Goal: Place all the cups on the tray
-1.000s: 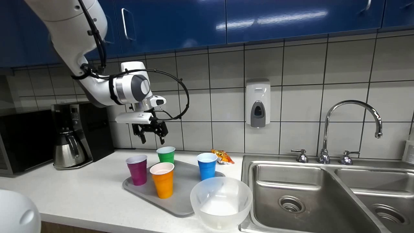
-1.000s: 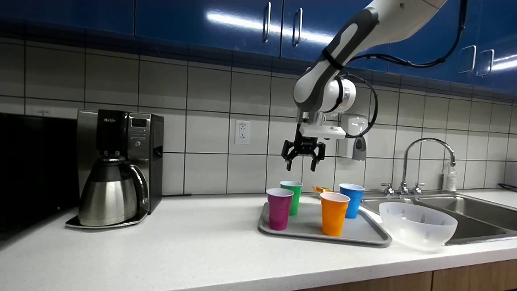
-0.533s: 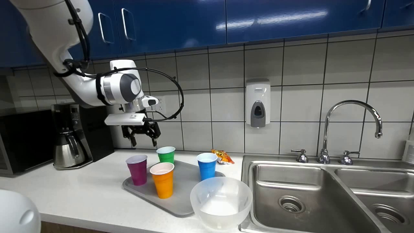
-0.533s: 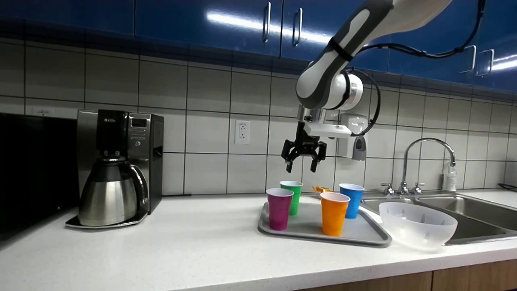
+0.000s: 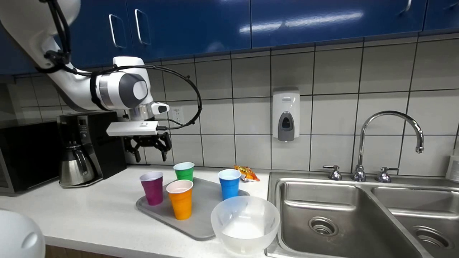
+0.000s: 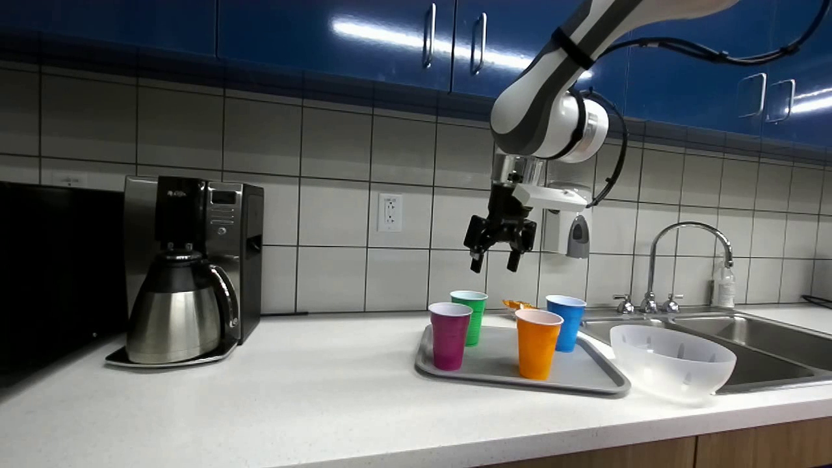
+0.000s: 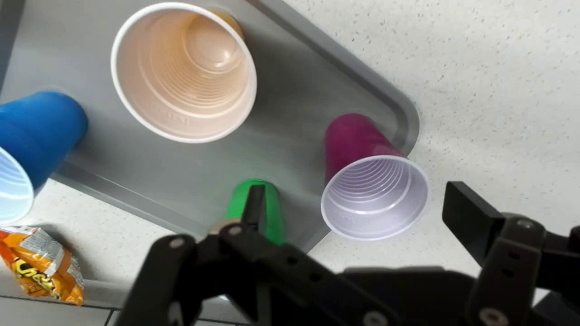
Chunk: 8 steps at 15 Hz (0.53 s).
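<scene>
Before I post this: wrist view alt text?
An orange cup, purple cup, green cup and blue cup stand on a grey tray. An open black gripper at the bottom partly hides the green cup; an orange snack bag lies lower left.

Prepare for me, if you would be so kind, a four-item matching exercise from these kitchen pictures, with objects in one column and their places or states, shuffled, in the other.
Objects
1. purple cup
2. steel carafe
3. translucent bowl
4. claw

Places or states
A. in the coffee maker
B. open, holding nothing
C. upright on the tray
D. on the counter, near the sink

Right pairs: 1-C, 2-A, 3-D, 4-B
</scene>
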Available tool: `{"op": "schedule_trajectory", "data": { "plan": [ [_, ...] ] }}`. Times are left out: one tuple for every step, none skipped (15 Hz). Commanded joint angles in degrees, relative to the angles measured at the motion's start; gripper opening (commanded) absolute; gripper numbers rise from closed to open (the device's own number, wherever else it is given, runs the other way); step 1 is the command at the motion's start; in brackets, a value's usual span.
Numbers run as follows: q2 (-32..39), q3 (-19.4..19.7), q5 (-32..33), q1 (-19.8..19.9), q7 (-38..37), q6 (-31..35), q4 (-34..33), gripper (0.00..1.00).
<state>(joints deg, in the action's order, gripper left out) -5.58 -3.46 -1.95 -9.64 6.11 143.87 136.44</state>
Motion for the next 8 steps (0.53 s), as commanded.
{"op": "schedule_trajectory", "data": {
  "plan": [
    [-5.03,-0.08,-1.6,0.93,4.93,-3.3,3.73,1.0],
    [-5.65,0.16,-1.85,0.86,5.94,-4.09,4.19,1.0],
    [-6.36,0.49,-2.46,0.71,7.32,-5.42,4.54,1.0],
    [-6.86,0.68,-2.57,0.69,8.03,-6.31,4.85,1.0],
    [-7.41,0.93,-2.94,0.61,9.23,-7.97,4.95,1.0],
    [-7.8,1.1,-2.85,0.6,10.08,-9.72,4.81,1.0],
    [-8.03,1.16,-2.12,0.74,10.41,-11.21,4.73,1.0],
    [-8.18,1.22,-1.56,0.84,10.66,-12.47,4.61,1.0]
  ]
}}
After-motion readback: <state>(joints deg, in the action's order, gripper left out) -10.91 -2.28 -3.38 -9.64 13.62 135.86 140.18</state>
